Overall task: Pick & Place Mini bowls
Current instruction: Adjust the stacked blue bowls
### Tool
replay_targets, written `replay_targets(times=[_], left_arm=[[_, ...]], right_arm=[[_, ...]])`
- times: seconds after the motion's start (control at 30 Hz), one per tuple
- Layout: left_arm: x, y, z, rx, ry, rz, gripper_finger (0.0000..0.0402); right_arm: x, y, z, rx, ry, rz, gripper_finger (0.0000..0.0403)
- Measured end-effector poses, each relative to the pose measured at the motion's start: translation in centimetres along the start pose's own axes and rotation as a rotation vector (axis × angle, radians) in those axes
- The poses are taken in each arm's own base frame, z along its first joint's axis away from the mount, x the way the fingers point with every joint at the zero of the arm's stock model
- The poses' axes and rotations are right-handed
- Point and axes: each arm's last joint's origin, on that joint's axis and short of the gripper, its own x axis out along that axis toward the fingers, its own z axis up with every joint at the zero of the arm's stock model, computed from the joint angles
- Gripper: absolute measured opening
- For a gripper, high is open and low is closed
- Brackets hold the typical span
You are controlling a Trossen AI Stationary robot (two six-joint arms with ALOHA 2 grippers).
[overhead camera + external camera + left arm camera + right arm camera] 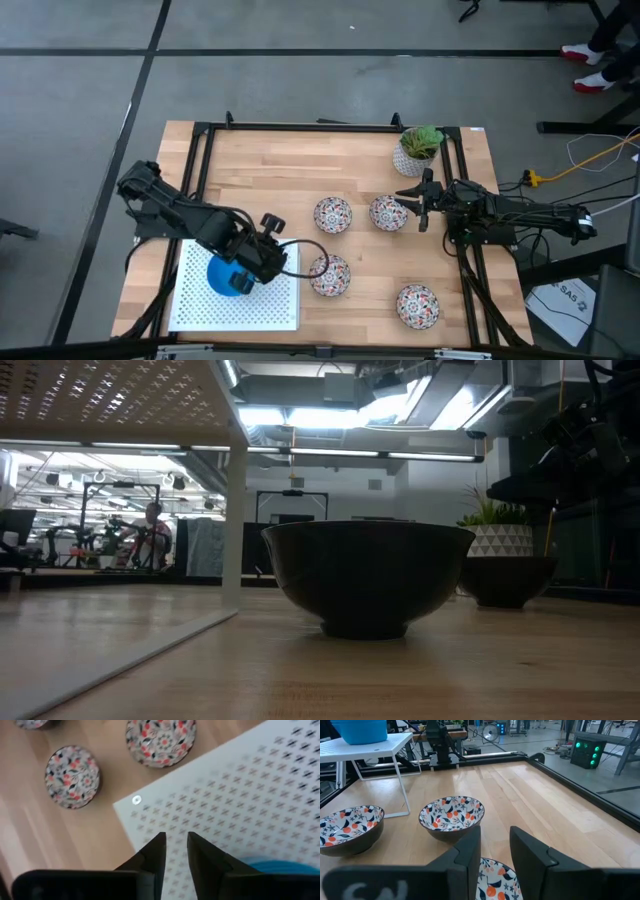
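Note:
One bright blue mini bowl (pixel 222 276) stands on a raised white perforated stand (pixel 200 305) at the near left. My left gripper (pixel 252 268) hovers just right of the bowl, pointing steeply down over the stand's top (pixel 240 800). Its fingers are a narrow gap apart (pixel 175 842) with nothing between them; the blue rim (pixel 272 866) shows beside one finger. Several floral mini bowls rest on the wood: (pixel 333 213), (pixel 388 212), (pixel 330 275). My right gripper (pixel 421 205) waits level beside a floral bowl (pixel 495 879), slightly open (pixel 495 840) and empty.
A white pot with a green plant (pixel 418 148) stands at the far right. A black frame rail (pixel 320 128) runs around the table. The stand's thin legs (pixel 402 785) rest on the wood. Bare wood lies between the stand and the floral bowls (pixel 300 190).

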Motion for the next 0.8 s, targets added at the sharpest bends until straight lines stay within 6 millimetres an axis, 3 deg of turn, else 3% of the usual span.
replay_targets(times=[0.27, 0.53, 0.63, 0.8], left_arm=[[0.3, 2.6, -0.3, -0.044, 0.021, 0.005, 0.0047], [1.2, 6.8, -1.0, -0.246, 0.001, -0.028, 0.0005], [2.4, 6.9, -2.2, -0.291, 0.005, -0.082, 0.0003], [2.5, 5.3, -4.8, -0.31, -0.041, -0.114, 0.0001]], right_arm=[[0.0, 0.0, 0.0, 0.0, 0.0, 0.001, 0.0104], [0.0, 0.0, 0.0, 0.0, -0.001, 0.0, 0.0104], [0.0, 0.0, 0.0, 0.0, -0.001, 0.0, 0.0104], [0.0, 0.0, 0.0, 0.0, 0.0, 0.001, 0.0104]])
